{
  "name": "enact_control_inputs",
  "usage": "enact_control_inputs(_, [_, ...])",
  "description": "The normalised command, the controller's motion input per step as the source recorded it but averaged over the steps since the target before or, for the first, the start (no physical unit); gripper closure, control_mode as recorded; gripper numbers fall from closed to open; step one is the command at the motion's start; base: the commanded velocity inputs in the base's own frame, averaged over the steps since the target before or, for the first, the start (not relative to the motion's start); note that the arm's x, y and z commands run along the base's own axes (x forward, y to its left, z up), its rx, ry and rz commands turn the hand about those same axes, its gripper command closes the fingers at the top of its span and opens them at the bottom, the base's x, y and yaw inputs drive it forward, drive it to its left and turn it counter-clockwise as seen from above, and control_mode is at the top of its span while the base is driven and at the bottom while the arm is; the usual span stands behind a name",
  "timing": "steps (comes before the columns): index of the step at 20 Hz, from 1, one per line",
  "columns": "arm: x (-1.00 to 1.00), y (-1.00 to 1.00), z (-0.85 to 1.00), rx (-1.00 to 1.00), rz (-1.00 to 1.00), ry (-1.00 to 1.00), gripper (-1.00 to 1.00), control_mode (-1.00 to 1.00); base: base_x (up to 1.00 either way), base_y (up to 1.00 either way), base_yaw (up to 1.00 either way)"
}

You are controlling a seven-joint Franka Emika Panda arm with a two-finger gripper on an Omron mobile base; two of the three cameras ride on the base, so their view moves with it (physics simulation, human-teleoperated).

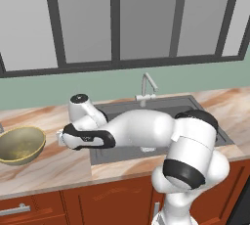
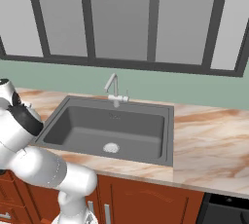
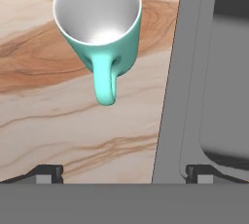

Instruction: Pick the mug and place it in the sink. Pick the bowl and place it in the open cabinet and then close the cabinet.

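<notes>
Teal mug (image 3: pixel 98 21) is standing upright on the marble table (image 3: pixel 58 121), upper left of the hand view, handle pointing down-frame, beside the sink (image 3: pixel 214 86) rim. Gripper (image 3: pixel 124 174) is hovering wide apart, gripping nothing. Olive bowl (image 1: pixel 19 144) is sitting at left of the left base view.

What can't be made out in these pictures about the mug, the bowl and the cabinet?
- Mug: top rim cut by the hand view's upper edge; the arm blocks its spot in the left base view.
- Bowl: left side cut by the left base view's edge.
- Cabinet: in frame below the counter in both base views, doors look shut.
- Pincer: just the fingertips visible, spread wide, holding nothing.
</notes>
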Motion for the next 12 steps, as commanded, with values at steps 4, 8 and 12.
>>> enact_control_inputs(4, [0.14,0.00,-0.14,0.07,0.05,0.00,-1.00,-1.00,0.00,0.00,0.00])
enact_control_inputs(8, [0.06,0.01,-0.16,0.02,0.02,0.00,-1.00,-1.00,0.00,0.00,0.00])
enact_control_inputs(12, [0.11,0.04,-0.12,0.00,0.02,0.00,-1.00,-1.00,0.00,0.00,0.00])
